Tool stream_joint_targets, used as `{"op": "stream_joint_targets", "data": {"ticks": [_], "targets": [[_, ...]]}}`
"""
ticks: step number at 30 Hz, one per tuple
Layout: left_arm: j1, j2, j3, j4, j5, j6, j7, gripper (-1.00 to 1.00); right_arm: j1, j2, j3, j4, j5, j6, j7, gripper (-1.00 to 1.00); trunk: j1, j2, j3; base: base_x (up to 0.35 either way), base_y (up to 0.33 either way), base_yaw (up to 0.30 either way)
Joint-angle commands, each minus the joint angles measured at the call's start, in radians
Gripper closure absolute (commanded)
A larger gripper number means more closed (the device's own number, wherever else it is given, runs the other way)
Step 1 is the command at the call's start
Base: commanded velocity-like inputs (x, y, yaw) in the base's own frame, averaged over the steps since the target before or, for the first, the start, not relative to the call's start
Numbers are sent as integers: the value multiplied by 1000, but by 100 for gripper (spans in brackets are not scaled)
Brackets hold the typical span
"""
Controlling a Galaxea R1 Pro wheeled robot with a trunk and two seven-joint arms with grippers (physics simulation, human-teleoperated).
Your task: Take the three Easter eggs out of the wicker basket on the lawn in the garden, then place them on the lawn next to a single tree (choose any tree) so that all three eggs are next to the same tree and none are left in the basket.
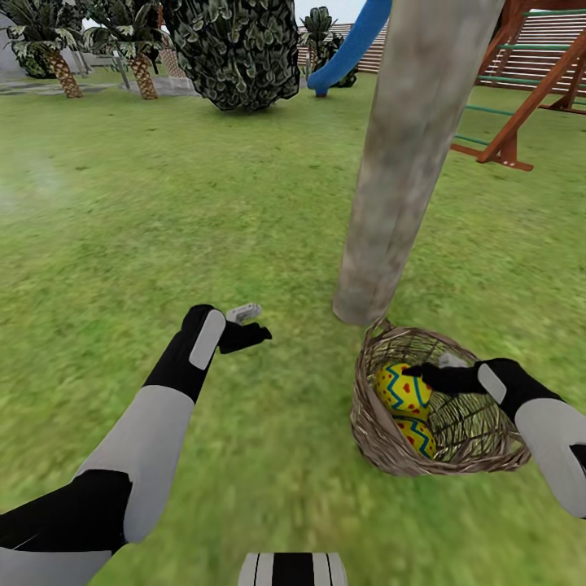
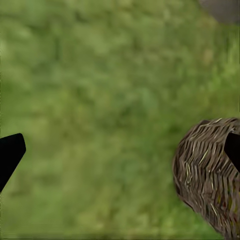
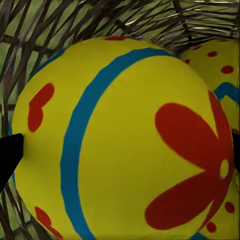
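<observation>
Bright green lawn (image 1: 203,203) spreads all around you, inside a garden with a slatted fence far off at twelve o'clock. No writing or labels can be read anywhere.

Your right gripper (image 1: 417,371) reaches into the wicker basket (image 1: 382,439) from its right rim. In the right wrist view one Easter egg (image 3: 125,140) sits straight ahead between the two dark fingertips (image 3: 9,155), which stand spread to either side of it; whether they touch the shell cannot be told. That egg is yellow with a blue band and red petals. A second egg (image 3: 220,70) lies just behind it against the woven wall.

From the head view you can count two eggs in the basket: one (image 1: 403,391) at the gripper's tip and another (image 1: 417,435) below it. A third egg cannot be made out.

The basket sits on the grass at about four o'clock from the middle of the picture, tilted, its far rim touching or just beside the foot of the tree (image 1: 407,163), a thick pale mottled trunk rising at one o'clock.

Your left gripper (image 1: 252,324) hovers over bare grass at seven o'clock, fingers apart and holding nothing. Its wrist view shows the basket's outer weave (image 2: 205,170) nearby.

Farther off stand two short palms (image 1: 61,61) at eleven o'clock, one dark leafy bush (image 1: 240,49) at twelve, a blue slide (image 1: 350,49) and a wooden playset (image 1: 537,89) at one to two o'clock.
</observation>
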Motion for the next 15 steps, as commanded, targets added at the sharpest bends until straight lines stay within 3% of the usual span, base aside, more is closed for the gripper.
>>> {"op": "stream_joint_targets", "data": {"ticks": [1,4,11,15], "targets": [[0,0,0,1,10,2,10,-100,0,0,-6,-10,5,10,-6,100,0,0,-1,0,0,0],[0,1,0,8,10,2,10,-100,0,0,-7,-37,29,36,-22,100,-2,0,11,0,0,0],[0,1,0,29,9,2,10,-100,0,0,-7,-40,32,40,-23,100,-5,2,38,-2,0,0],[0,1,0,31,8,2,10,-100,0,0,-7,-40,32,40,-24,100,-6,3,53,-249,0,0]]}}
